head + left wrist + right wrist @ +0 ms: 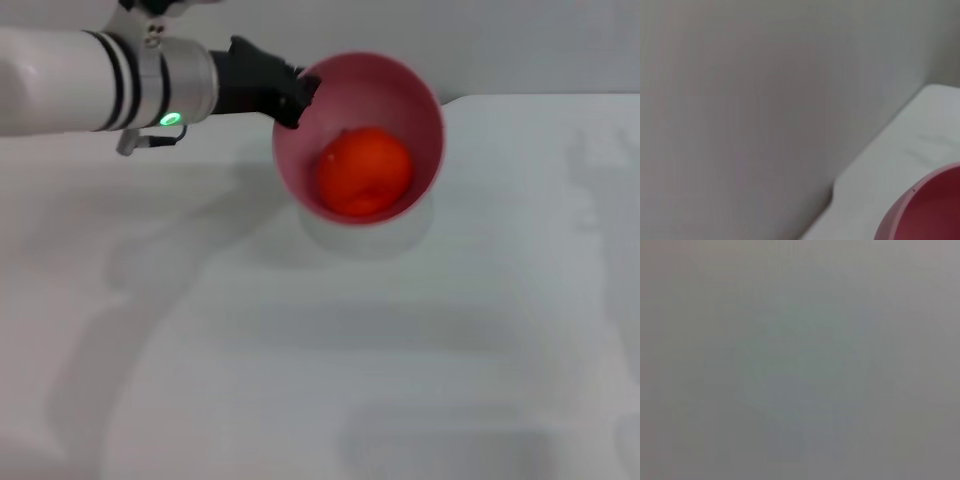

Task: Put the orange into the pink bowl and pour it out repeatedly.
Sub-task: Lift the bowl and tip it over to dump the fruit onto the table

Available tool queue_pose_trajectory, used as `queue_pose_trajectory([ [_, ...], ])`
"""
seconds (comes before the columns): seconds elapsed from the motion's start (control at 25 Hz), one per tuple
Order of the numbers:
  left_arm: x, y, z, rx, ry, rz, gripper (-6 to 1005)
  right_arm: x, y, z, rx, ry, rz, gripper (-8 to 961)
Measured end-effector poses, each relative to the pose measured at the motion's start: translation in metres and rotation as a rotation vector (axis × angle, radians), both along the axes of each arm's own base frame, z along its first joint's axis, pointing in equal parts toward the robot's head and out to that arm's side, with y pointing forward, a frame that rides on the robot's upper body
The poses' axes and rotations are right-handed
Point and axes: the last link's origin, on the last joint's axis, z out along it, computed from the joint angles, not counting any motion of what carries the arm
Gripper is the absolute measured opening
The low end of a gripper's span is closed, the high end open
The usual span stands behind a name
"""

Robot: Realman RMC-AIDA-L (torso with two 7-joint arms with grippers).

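The pink bowl [410, 100] is held above the white table at the far middle, tipped so its opening faces me. The orange [364, 172] lies inside it against the lower wall. My left gripper [300, 98] reaches in from the left and is shut on the bowl's left rim. A part of the bowl's rim and inside shows in the left wrist view [932, 207]. My right gripper is out of view; the right wrist view shows only a blank grey surface.
The white table [330, 350] spreads toward me below the bowl. Its far edge [540, 96] meets a grey wall behind the bowl. The table corner also shows in the left wrist view [875, 165].
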Motion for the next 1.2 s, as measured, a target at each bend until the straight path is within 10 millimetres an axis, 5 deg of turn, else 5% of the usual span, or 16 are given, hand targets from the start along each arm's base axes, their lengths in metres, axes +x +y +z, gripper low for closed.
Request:
queue_pose_trajectory([
  [0.48,0.019,-0.038,-0.018,0.386,-0.082,-0.227,41,0.01,0.001,0.008,0.024,0.007,-0.043,539],
  [0.64,0.019,-0.038,-0.018,0.386,-0.082,-0.227,41,0.009,0.003,0.008,0.023,0.005,-0.038,537],
  [0.76,0.028,-0.064,-0.035,0.544,-0.029,-0.397,41,0.008,0.004,0.008,0.022,0.005,-0.037,536],
  [1.2,0.026,-0.087,-0.047,0.724,0.076,-0.548,41,0.004,0.006,0.008,0.021,0.003,-0.027,531],
])
